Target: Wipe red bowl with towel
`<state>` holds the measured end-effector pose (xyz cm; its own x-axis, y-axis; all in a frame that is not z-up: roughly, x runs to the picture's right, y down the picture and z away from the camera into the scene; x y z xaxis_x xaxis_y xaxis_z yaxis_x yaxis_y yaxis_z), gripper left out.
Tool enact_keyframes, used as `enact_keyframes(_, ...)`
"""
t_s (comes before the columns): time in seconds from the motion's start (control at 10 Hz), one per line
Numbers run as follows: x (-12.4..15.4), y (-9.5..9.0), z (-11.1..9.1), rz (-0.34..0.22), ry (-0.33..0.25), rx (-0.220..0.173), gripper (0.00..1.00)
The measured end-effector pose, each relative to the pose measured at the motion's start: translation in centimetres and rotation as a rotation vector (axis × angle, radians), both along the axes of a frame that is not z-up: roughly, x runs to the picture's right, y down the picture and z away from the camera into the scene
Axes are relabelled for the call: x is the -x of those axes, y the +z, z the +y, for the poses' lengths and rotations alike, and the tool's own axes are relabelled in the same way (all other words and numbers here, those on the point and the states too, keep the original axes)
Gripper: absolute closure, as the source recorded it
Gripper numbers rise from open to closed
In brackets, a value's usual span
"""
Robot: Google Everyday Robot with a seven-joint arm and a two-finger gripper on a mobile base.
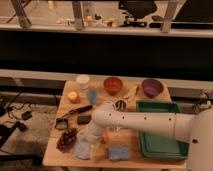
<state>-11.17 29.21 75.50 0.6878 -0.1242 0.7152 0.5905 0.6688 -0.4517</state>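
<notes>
gripper [88, 140]: down at towel [80, 150], front-left of table [133, 148] | fingers: spread wide | red bowl [113, 85]: back edge, well apart

Everyday Robot: 1 white arm, smooth and tubular

The long link is a thick, cream-white cylinder with a row of small dark dots running along its side. It ends in a rounded, bulbous joint of the same glossy white. A shorter, slimmer pale segment leaves that joint, and a wider white shell fills the right edge of the view. The tool [85, 141] at the tip is pale too, low over the front left of the surface [126, 141].
</notes>
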Motion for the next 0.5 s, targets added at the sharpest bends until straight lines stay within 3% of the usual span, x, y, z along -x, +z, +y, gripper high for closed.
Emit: enact_keyframes(0.5, -1.7, 1.4, -0.4, 0.026, 0.036, -0.012, 0.2)
